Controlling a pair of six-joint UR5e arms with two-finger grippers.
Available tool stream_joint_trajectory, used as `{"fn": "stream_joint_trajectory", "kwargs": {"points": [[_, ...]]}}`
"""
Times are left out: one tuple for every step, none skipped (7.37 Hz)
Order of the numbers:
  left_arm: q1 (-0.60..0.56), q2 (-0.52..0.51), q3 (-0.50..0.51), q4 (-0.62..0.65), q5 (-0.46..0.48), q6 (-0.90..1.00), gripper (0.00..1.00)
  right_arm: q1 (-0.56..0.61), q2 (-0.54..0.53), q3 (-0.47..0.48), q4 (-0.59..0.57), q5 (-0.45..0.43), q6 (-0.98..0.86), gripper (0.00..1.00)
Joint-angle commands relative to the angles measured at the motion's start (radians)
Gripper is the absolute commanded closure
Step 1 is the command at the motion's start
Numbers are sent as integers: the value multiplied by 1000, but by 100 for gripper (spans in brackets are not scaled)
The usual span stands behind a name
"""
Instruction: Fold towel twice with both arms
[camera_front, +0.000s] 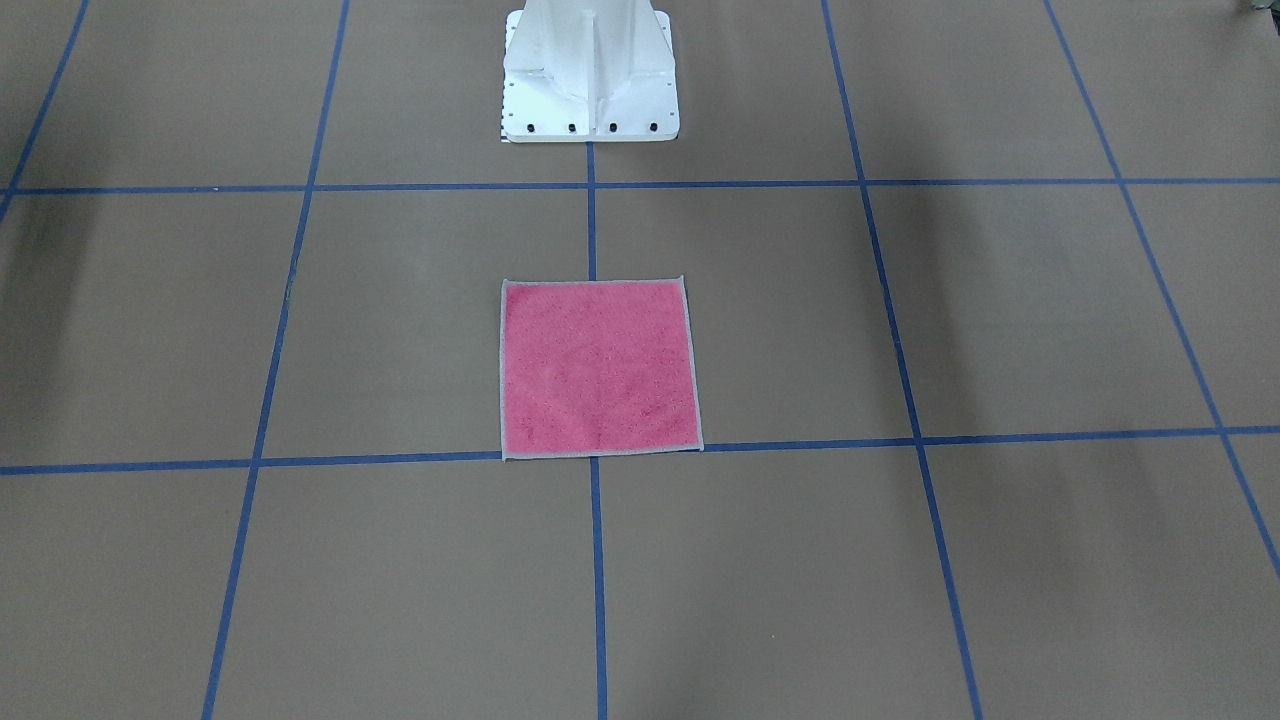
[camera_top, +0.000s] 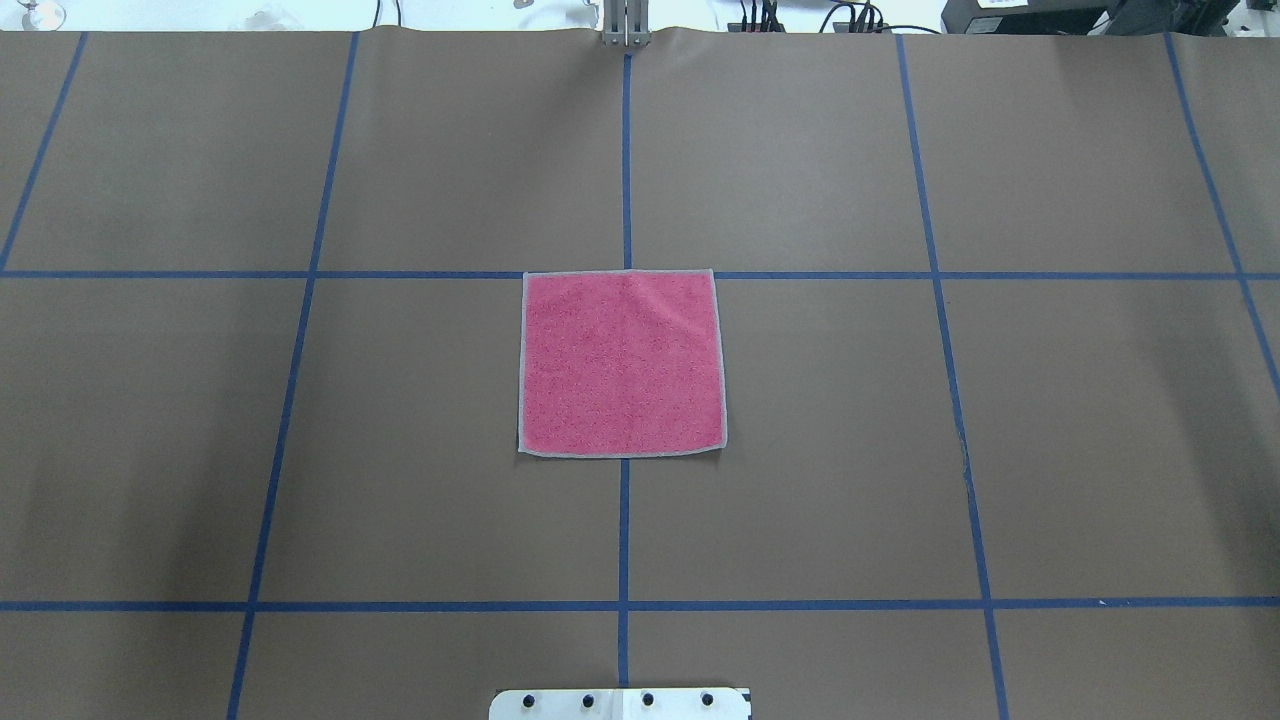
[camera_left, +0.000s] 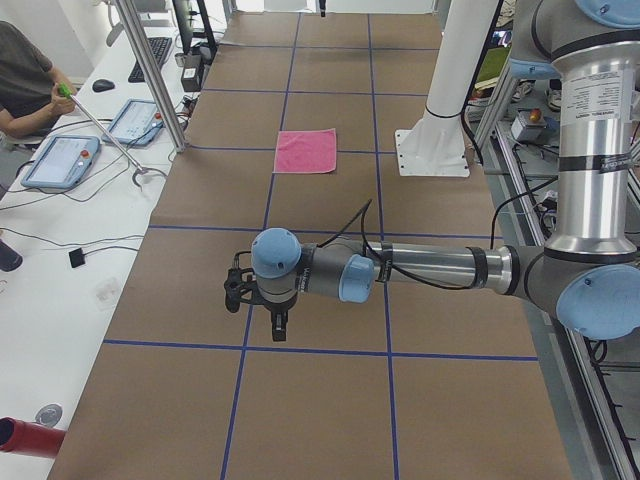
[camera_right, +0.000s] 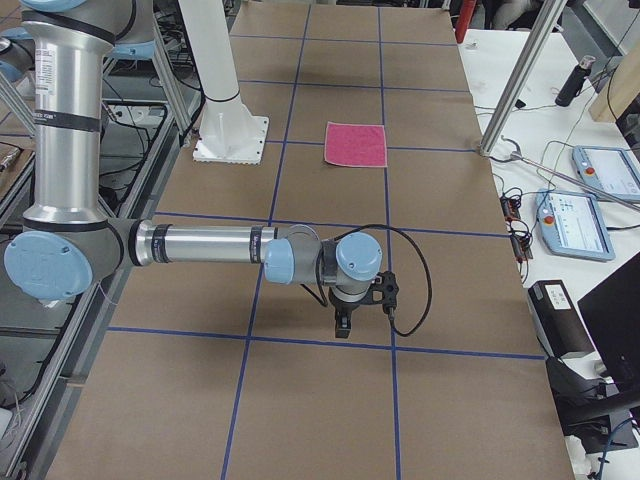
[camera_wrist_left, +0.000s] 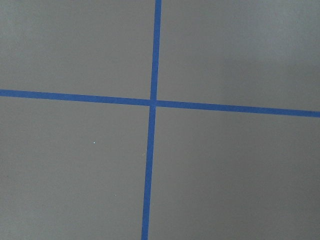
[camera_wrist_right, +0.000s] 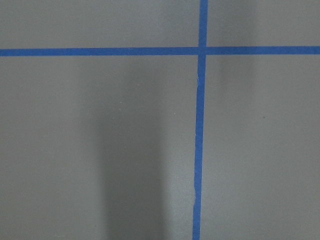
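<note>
The desk (camera_top: 400, 450), papered brown with a blue tape grid (camera_top: 624, 520), carries a white pedestal (camera_front: 590, 80) at the robot's edge. The left arm (camera_left: 440, 268) and right arm (camera_right: 200, 243) reach low over opposite ends, well apart from the towel (camera_top: 622, 363). It lies flat, pink face up, mid-desk, across the centre line. The left gripper (camera_left: 279, 324) and right gripper (camera_right: 343, 324) point down over bare paper. I cannot tell whether either is parted or closed, but both are holding nothing.

table (camera_top: 450, 150): brown paper-covered, blue tape grid (camera_top: 623, 520) | side bench (camera_left: 50, 275): white, two tablets (camera_left: 60, 160), keyboard (camera_left: 150, 55), aluminium post (camera_left: 152, 75) | light: even, soft shadows
</note>
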Motion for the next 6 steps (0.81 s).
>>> {"fn": "stream_joint_trajectory", "kwargs": {"points": [[3,3,-5,-7,62,10,0,1,2,2,0,-1,0,0],[6,9,-10,-7,64,12,0,1,5,2,-2,-30,0,0],[6,30,-5,-14,69,12,0,1,14,11,-3,-72,0,0],[6,41,-7,-27,58,3,0,1,14,32,-8,-96,2,0],[6,43,-4,-28,58,0,0,1,5,55,-6,-81,-1,0],[6,41,-8,-31,58,3,0,-2,5,55,-3,-77,-9,0]]}}
